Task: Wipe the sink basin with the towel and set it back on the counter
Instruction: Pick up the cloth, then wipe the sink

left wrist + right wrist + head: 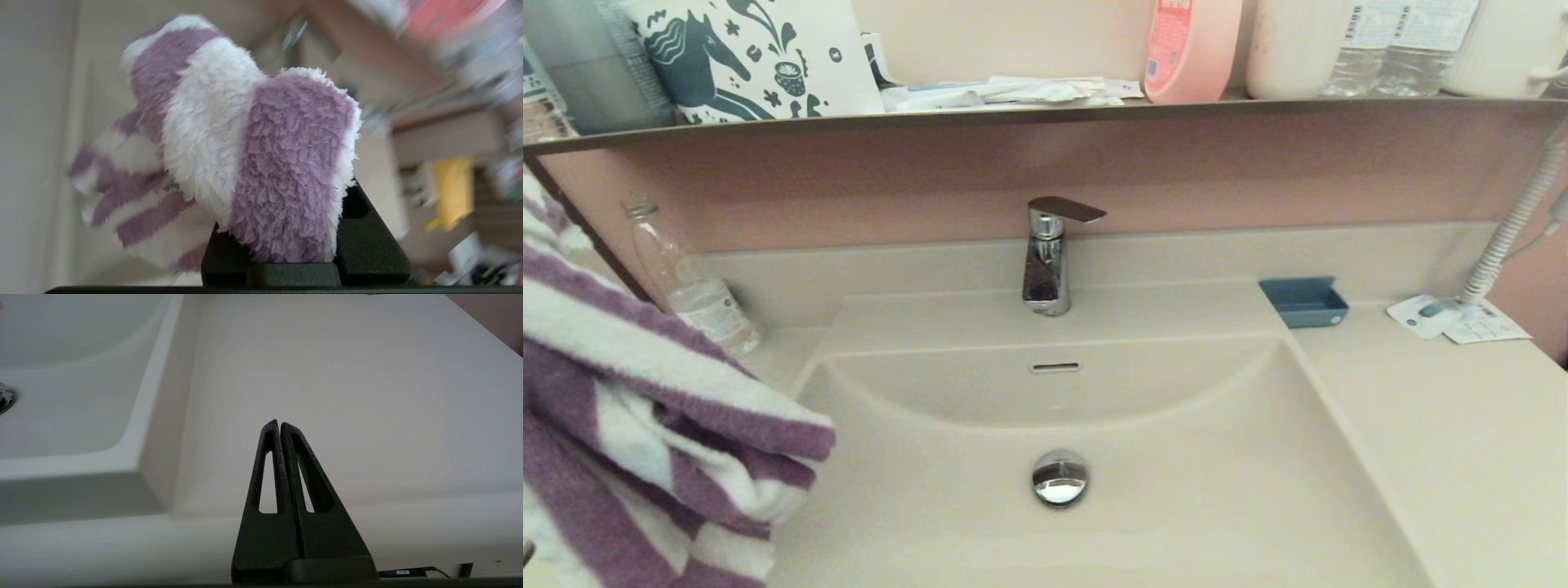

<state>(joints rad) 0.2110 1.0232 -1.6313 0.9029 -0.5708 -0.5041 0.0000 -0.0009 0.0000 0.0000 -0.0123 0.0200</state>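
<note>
Towel [645,425] left of sink basin [1176,457], above counter [1445,425]

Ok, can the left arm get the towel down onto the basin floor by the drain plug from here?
Probably yes. The left end effector grips the towel beside the sink basin, and nothing lies between it and the drain plug. The tap stands farther back.

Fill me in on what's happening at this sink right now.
The left gripper is shut on a purple and white striped towel, holding it up in the air at the left side of the sink basin, not touching the basin floor. The right gripper is shut and empty, parked over the counter to the right of the basin. The towel is not on the counter.
</note>
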